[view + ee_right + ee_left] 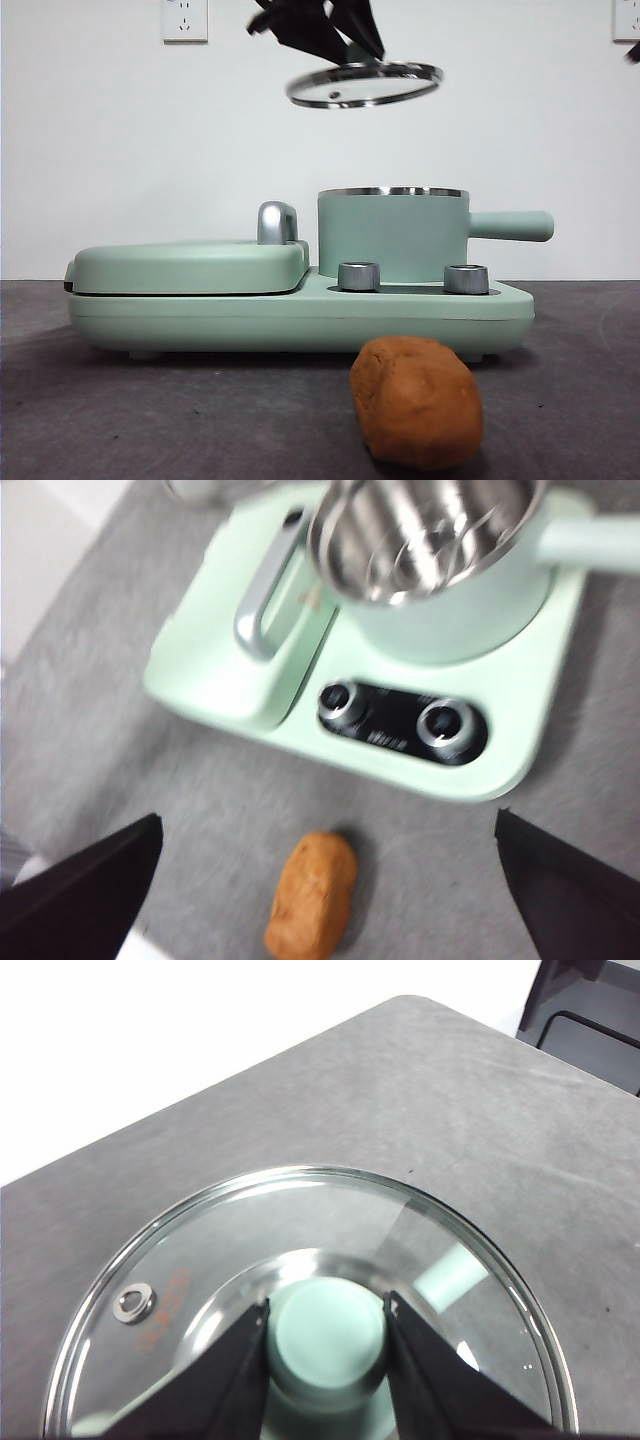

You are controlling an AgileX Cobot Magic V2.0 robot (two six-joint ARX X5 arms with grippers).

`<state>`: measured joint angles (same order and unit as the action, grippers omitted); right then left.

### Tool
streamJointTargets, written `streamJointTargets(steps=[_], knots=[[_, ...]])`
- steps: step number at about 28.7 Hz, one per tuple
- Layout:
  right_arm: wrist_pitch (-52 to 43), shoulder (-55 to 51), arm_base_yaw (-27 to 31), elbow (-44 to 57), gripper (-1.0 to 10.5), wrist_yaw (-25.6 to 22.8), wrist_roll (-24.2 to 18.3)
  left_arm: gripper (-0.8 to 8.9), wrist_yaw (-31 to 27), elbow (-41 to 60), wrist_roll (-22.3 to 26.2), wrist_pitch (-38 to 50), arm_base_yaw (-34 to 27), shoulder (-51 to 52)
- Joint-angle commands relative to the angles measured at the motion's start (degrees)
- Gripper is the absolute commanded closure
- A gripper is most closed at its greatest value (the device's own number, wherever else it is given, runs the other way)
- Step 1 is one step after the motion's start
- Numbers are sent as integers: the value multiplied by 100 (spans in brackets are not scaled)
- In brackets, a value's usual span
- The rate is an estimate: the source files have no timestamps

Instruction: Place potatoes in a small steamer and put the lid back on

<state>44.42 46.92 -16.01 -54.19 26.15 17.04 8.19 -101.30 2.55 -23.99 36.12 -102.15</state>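
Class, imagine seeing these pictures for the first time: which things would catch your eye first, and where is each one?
The glass lid hangs tilted in the air above the open steamer, the left gripper shut on its mint knob. The orange-brown potato lies on the grey table in front of the mint appliance, with the right gripper open above it.
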Motion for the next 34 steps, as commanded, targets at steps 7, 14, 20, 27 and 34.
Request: streamJointTargets(steps=[7, 14, 20, 27, 34], knots=[[-94, 1335, -1821, -103, 403, -1119, 704, 764, 22, -155, 284, -625, -396, 555], [-162, 2391, -2461, -103, 402, -1572, 804, 764, 22, -153, 284, -896, -782, 645], [-326, 3115, -2785, -103, 402, -1574, 848, 764, 22, -151, 286, -988, -1067, 645], [-726, 3759, -3062, -103, 403, -1585, 848, 764, 22, -151, 282, -1008, -1333, 645], [-798, 4356, -3128, -103, 524, -1569, 844, 764, 22, -149, 284, -1117, -1506, 645]])
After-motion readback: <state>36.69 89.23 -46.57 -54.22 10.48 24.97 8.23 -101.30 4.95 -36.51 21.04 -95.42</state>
